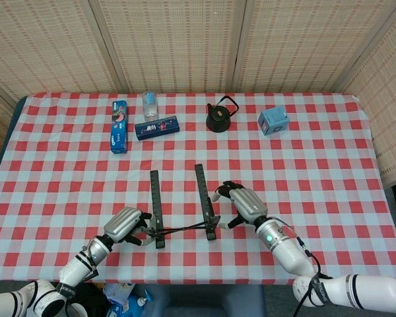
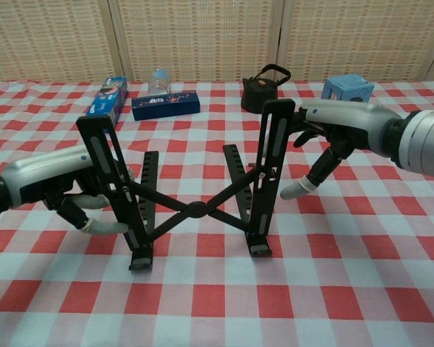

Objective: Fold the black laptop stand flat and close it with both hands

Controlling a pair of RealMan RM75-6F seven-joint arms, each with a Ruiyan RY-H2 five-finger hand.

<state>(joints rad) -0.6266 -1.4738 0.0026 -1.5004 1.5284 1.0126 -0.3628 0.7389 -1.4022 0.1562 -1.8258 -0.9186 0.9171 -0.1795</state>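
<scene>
Chest view: black laptop stand [image 2: 195,188] stands unfolded, X-braced; fingers [image 2: 101,226] spread beside it, gripping nothing.

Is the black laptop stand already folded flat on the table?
No, in the chest view the laptop stand stands open, its two side bars raised and spread apart, joined by crossed links.

Toothpaste box [image 1: 119,126], clear bottle [image 1: 150,104], dark blue box [image 1: 156,127], black kettle [image 1: 220,116], blue cube [image 1: 274,121].
</scene>
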